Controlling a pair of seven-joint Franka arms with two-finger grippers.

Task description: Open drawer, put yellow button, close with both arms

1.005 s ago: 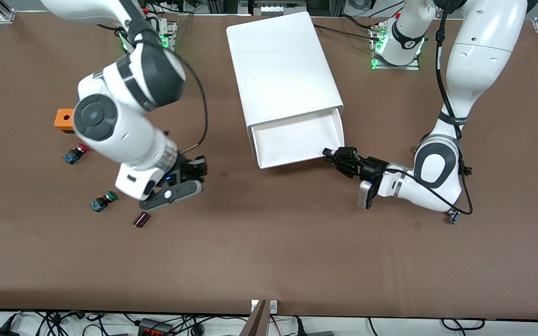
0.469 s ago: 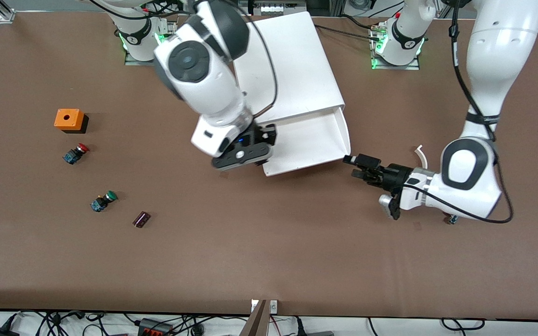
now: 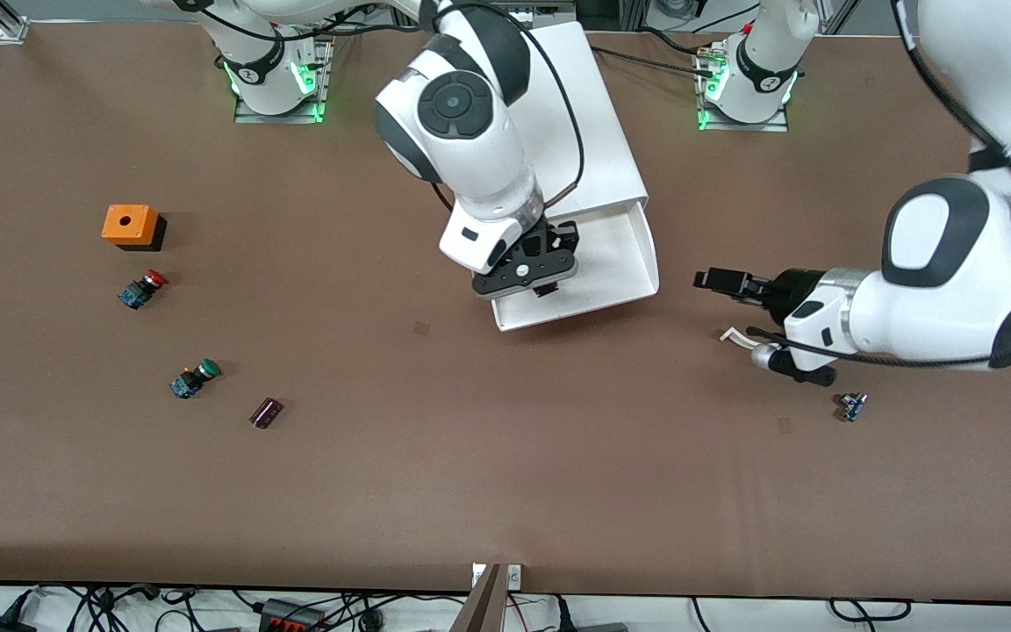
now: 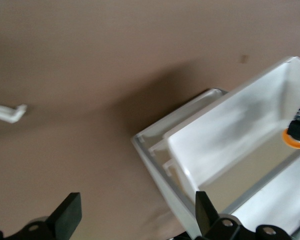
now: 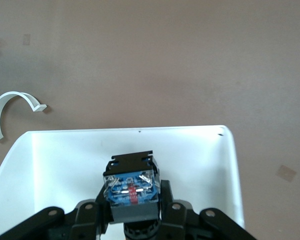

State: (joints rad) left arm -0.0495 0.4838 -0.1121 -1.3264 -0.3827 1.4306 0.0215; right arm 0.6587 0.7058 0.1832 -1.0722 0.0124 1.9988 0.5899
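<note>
The drawer [image 3: 615, 259] is the white cabinet's [image 3: 549, 132] top one and stands pulled out; it shows in the left wrist view [image 4: 230, 125] and the right wrist view [image 5: 65, 160]. My right gripper [image 3: 542, 274] hangs over the drawer's inside, shut on the yellow button [image 5: 131, 187]. The button's black-and-blue body sits between the fingers [image 5: 132, 202]. Its orange cap [image 4: 296, 139] shows in the left wrist view, just above the drawer floor. My left gripper [image 3: 709, 280] is open and empty [image 4: 135, 212], high over the table beside the drawer's corner, toward the left arm's end.
A white curved plastic strip [image 3: 734, 335] lies by the left gripper and a small blue part [image 3: 852, 405] lies nearer the camera. Toward the right arm's end are an orange box [image 3: 129, 226], a red button [image 3: 142, 289], a green button [image 3: 194, 378] and a dark brown piece [image 3: 266, 412].
My right arm has carried the button from the table near the green button to over the open drawer. My left gripper has let go of the drawer's corner and drawn back.
</note>
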